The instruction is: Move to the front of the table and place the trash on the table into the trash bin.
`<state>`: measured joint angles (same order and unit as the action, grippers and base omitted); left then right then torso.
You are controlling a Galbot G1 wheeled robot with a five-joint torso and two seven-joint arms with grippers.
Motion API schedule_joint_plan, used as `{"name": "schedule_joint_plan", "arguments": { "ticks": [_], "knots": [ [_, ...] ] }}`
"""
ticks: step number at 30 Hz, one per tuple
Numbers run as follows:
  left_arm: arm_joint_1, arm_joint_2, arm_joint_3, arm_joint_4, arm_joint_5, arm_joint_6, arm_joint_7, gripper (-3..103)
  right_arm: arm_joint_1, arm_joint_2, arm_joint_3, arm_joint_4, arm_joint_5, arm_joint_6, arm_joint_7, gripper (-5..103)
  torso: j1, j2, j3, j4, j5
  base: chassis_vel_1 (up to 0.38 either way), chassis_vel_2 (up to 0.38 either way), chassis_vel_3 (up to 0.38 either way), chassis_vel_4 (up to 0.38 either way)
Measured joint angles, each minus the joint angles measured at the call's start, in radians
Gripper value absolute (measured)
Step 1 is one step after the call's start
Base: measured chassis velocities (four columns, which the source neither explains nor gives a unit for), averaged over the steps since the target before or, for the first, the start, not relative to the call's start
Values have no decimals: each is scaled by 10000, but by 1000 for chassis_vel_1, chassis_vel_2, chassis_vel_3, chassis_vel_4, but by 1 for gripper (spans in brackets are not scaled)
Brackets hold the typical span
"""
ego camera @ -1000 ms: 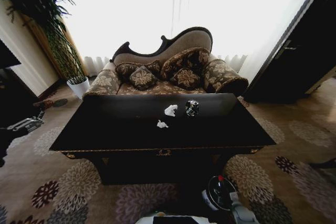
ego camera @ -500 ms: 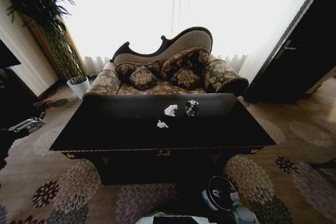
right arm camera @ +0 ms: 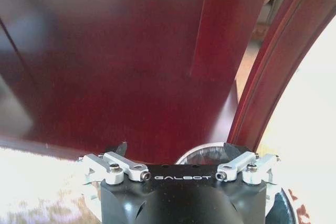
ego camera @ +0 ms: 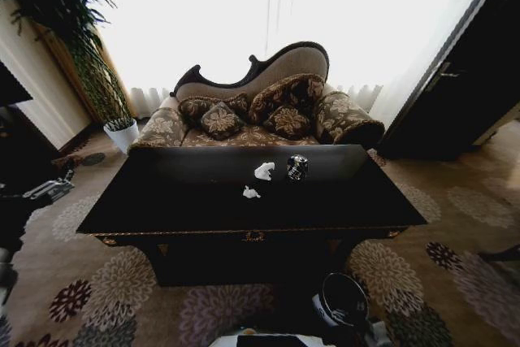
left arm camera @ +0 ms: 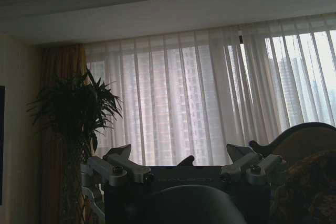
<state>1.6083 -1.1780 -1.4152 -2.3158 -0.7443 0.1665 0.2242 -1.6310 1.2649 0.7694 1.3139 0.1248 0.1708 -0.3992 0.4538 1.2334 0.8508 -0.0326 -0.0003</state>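
Lumpy paper bits (ego camera: 263, 171) on glossy table (ego camera: 203, 201)

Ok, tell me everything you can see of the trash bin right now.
The trash bin is a small round black bucket standing upright on the patterned carpet, in front of the table toward the robot's right. Its open mouth faces up and the inside looks dark; contents cannot be made out. A white patch shows on its left side. Nothing visibly grips it.

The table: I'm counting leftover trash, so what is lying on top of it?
On the table: two white paper bits and a dark shiny round object. Nothing covers the tabletop.
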Motion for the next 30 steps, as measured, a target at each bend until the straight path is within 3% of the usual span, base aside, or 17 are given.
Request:
{"name": "schedule_joint_plan", "arguments": {
  "ticks": [7, 15, 22, 30],
  "knots": [
    [-180, -44, 271, 84, 101, -2, -2, 100, -1068, 349, 505, 1590, 517, -99, -93, 100, 0, -1, 1, 1, 2, 0, 0, 0, 0],
    [-529, -23, 571, 388, 202, -15, -7, 100, -2143, 538, 1155, 3389, 792, -196, -723, 100, -1, 0, 0, 0, -2, 0, 0, 0, 0],
    [-731, -29, 913, 700, 423, -64, -16, 100, -2780, 665, 2193, 5308, 1957, -257, -1825, 100, 0, -3, 1, 1, 1, 0, 0, 0, 0],
    [-769, 105, 879, 871, 423, -61, -70, 100, -2881, 680, 3342, 6480, 3228, -726, -2206, 100, 0, -3, 1, 2, 0, 0, 0, 0, 0]
  ]
}}
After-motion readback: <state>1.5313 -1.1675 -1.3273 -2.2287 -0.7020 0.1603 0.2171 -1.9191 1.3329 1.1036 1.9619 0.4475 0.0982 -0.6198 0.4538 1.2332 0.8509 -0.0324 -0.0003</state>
